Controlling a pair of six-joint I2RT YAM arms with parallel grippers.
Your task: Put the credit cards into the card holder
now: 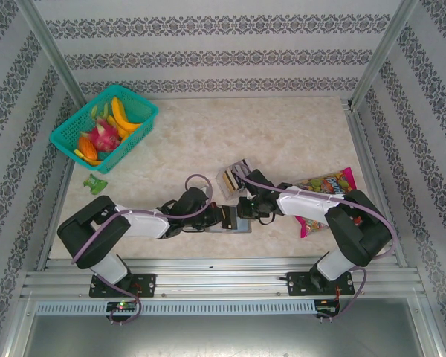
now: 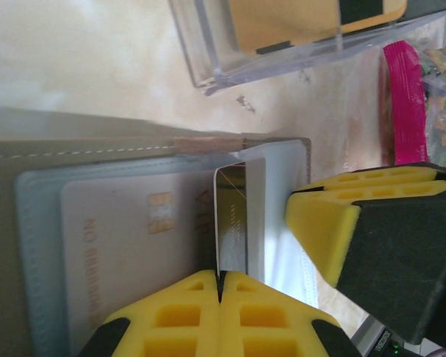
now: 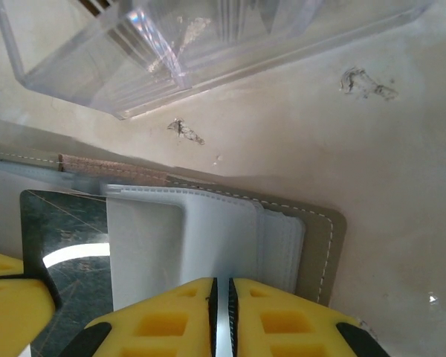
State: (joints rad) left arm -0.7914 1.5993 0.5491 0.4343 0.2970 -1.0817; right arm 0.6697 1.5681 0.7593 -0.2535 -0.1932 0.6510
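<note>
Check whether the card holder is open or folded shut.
Open: the card holder lies spread flat, clear sleeves exposed, a pale card visible inside one, the right tool pinching a sleeve.

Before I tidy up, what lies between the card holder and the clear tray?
Bare, scuffed tabletop separates card holder from clear tray, seen in the right wrist view.

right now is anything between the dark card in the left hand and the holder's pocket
Nothing visible blocks it. The dark card, pinched in the left hand, sits right at the clear sleeve of the card holder; the right hand pinches that sleeve's edge.
</note>
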